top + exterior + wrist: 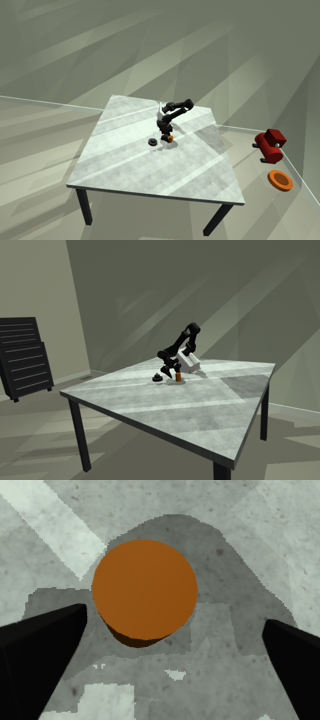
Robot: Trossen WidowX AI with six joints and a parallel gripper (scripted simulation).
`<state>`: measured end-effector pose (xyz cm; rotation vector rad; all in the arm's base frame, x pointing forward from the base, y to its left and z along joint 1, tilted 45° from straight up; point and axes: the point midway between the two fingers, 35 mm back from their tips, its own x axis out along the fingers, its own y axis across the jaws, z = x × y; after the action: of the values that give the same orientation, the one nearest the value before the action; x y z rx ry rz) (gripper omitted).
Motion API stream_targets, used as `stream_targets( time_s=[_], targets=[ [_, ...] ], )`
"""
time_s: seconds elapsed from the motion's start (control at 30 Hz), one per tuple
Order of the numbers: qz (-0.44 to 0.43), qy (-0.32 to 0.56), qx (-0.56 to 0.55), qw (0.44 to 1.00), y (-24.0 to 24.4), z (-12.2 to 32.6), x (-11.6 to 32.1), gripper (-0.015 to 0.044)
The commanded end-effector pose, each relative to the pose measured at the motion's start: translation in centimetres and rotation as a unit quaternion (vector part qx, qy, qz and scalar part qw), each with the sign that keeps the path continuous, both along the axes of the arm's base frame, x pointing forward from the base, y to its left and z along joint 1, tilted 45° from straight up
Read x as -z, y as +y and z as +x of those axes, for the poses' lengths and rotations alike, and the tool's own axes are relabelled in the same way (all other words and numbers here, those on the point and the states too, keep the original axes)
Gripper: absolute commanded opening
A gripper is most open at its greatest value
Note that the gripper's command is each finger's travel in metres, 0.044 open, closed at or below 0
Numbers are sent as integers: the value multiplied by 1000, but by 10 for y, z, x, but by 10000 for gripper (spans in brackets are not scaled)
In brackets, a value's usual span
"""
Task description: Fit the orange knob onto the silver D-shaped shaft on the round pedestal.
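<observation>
The orange knob stands upright on the table, its plain round top facing up. Its underside and hole are hidden. My gripper is wide open and points down at the knob, holding nothing. In the wrist view the knob lies just ahead of the fingertips, closer to the left finger, with a wider gap to the right finger. The dark round pedestal stands a short way left of the knob in the top and exterior views. Its small shaft points up, bare; its flat side cannot be made out.
The pale table carries the arm and a white angled block by the arm's base. Off the table are a red machine, an orange ring and a dark drawer cabinet.
</observation>
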<state>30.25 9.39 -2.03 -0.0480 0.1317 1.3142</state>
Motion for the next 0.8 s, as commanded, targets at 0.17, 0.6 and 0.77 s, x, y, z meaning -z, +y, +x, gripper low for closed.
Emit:
stream_targets(
  time_s=[0.17,0.6,0.77],
  targets=[
    [11,-9,-3,1000,-22,-7,-30,440],
    [39,19,8,999,-33,-15,-81,440],
    [39,19,8,999,-33,-15,-81,440]
  ],
)
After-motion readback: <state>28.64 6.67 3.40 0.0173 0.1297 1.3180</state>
